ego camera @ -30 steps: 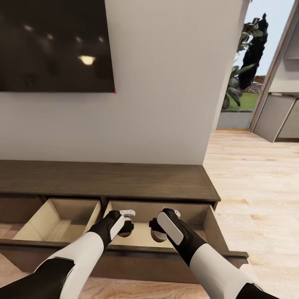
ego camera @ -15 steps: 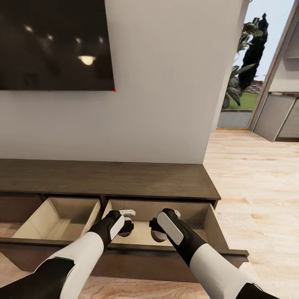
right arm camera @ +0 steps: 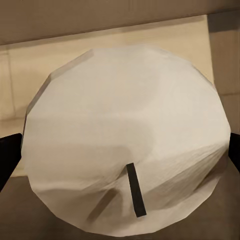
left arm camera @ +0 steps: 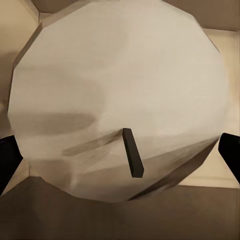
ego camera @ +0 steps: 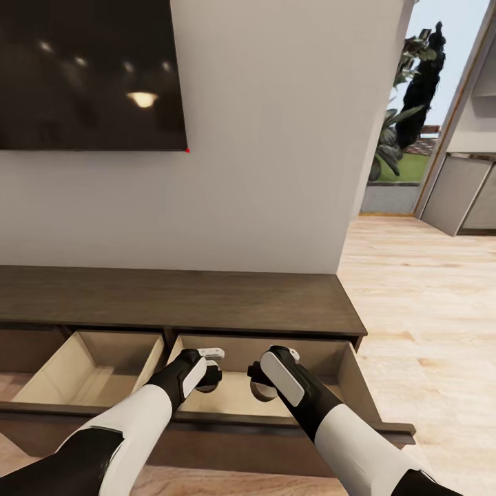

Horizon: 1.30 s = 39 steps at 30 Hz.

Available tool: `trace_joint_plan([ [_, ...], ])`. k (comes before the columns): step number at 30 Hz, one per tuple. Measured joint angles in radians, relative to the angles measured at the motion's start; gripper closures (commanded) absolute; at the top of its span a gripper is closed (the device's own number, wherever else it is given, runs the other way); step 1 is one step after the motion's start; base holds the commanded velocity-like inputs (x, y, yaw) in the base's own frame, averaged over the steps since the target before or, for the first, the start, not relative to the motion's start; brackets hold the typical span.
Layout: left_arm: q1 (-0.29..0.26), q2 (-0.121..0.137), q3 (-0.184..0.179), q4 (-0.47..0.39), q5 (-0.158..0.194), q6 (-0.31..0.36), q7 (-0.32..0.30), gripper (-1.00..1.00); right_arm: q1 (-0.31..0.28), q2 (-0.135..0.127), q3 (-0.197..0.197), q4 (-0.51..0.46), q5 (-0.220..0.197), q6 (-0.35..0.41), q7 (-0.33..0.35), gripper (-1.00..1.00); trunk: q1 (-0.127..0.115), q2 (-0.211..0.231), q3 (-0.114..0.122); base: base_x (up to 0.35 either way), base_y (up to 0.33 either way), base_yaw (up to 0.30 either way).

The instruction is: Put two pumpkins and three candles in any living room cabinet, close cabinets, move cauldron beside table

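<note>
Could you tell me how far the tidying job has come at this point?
Two drawers of the cabinet are open. Each gripper, left and right, holds a candle over the right-hand drawer. Left: releasing both, a third candle, the pumpkins, closing the drawers and placing the cauldron.

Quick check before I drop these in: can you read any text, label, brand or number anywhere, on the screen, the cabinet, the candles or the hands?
None: there is no readable text in any view.
The dark wall screen shows ceiling-light reflections and a red dot at its corner, no lettering.
The cabinet is plain wood.
The candle in the left hand and the candle in the right hand show a dark wick, no label.
The left hand and right hand carry no markings.
</note>
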Motion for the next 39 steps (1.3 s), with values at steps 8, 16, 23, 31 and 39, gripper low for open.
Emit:
trace_joint_plan([
  [8,0.0,0.0,0.0,0.0,0.0,0.0,0.0,1.0,0.0,0.0,0.0,0.0,0.0,-0.001,0.0,1.0,0.0,0.0,0.0,0.003,-0.002,0.0],
  [16,0.0,0.0,0.0,0.0,0.0,0.001,0.0,1.0,0.0,0.0,0.0,0.0,0.0,-0.003,0.001,1.0,0.0,0.0,0.0,0.0,0.0,0.0],
  [23,0.0,0.0,0.0,0.0,0.0,0.001,0.0,1.0,0.0,0.0,0.0,0.0,0.0,-0.003,0.006,1.0,0.0,0.0,0.0,0.0,0.0,0.0],
  [31,0.0,0.0,0.0,0.0,0.0,0.001,0.0,1.0,0.001,0.0,0.0,0.0,0.001,-0.004,0.006,1.0,0.0,0.0,0.0,0.0,0.0,0.0],
  [39,0.0,0.0,0.0,0.0,0.0,0.002,0.0,1.0,0.002,0.0,0.0,0.019,0.002,-0.004,0.007,1.0,0.004,-0.007,-0.003,0.0,0.0,0.0],
])
